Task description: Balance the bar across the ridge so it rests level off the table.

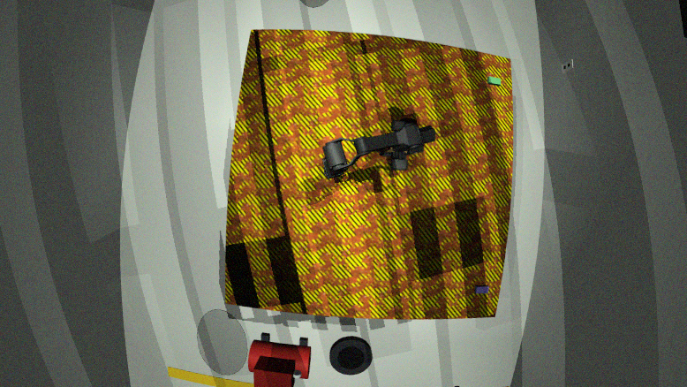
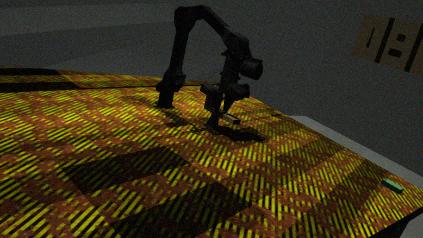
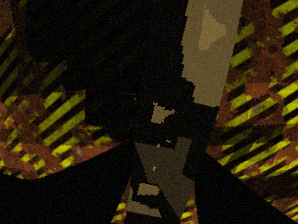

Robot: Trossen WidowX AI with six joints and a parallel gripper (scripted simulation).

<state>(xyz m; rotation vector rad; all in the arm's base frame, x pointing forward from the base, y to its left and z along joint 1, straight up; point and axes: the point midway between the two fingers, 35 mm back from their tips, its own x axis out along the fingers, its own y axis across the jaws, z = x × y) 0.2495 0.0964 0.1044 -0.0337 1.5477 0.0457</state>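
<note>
The black parallel-jaw gripper (image 2: 227, 113) is clenched on the pale tan wooden bar (image 2: 231, 118), which hangs low above the yellow-and-black striped table top (image 2: 118, 153). A dark upright piece (image 2: 213, 116), probably the ridge, stands just beside the fingers, under the bar. In the wrist view the bar (image 3: 209, 36) runs away from the jaws past a dark block. I judge the placing is nearly done: the bar seems at the ridge, but I cannot tell if it rests there or is level. Releasing is left. The table edges are well apart from the gripper; a small green block (image 2: 392, 186) lies far away near one edge.
</note>
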